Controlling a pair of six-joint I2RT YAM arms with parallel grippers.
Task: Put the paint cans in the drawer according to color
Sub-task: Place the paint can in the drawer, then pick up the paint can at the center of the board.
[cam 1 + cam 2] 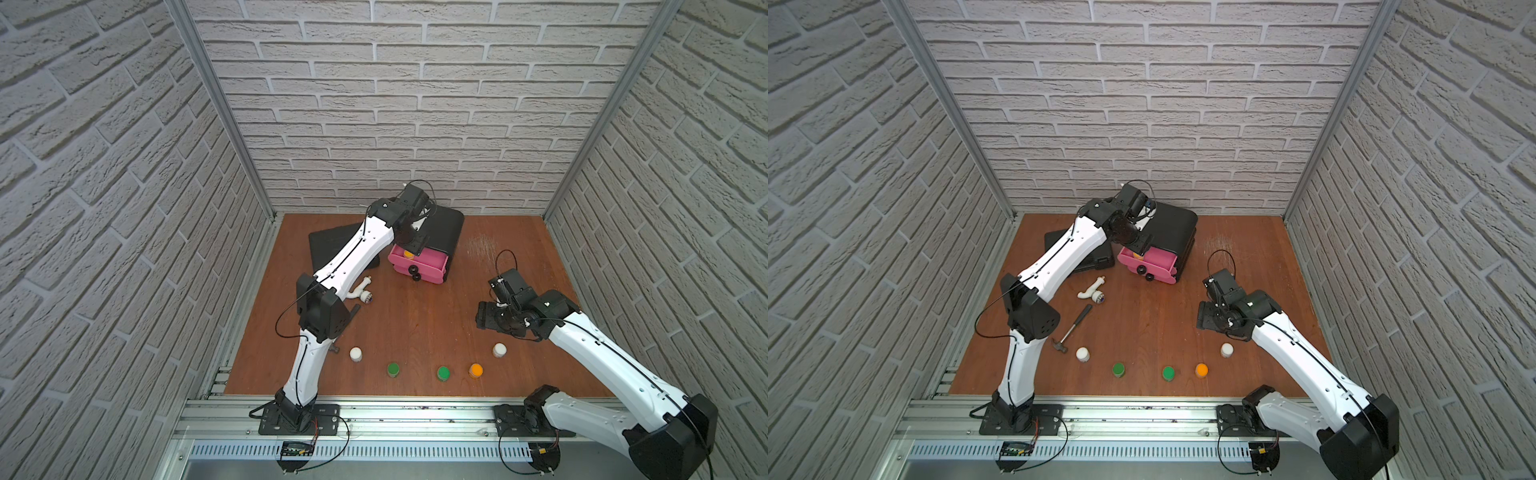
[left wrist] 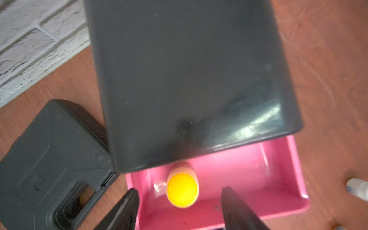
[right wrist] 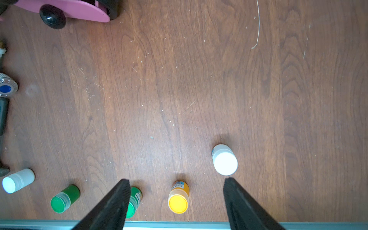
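The pink drawer (image 1: 432,262) stands pulled out of a black cabinet (image 1: 446,226). One orange-yellow paint can (image 2: 182,189) sits inside it near one side wall. My left gripper (image 2: 179,190) hangs open just above that can, a finger on either side and neither touching it. Along the table's front stand a white can (image 1: 355,354), two green cans (image 1: 393,369) (image 1: 443,372), an orange can (image 1: 476,370) and another white can (image 1: 499,350). My right gripper (image 3: 176,180) hovers open and empty above the right side of the table, over the orange can (image 3: 178,203).
A black case (image 1: 332,245) lies left of the cabinet, under the left arm. A white pipe fitting (image 1: 1090,291) and a hammer (image 1: 1075,324) lie on the left side. Brick walls close in three sides, and a metal rail (image 1: 415,409) runs along the front.
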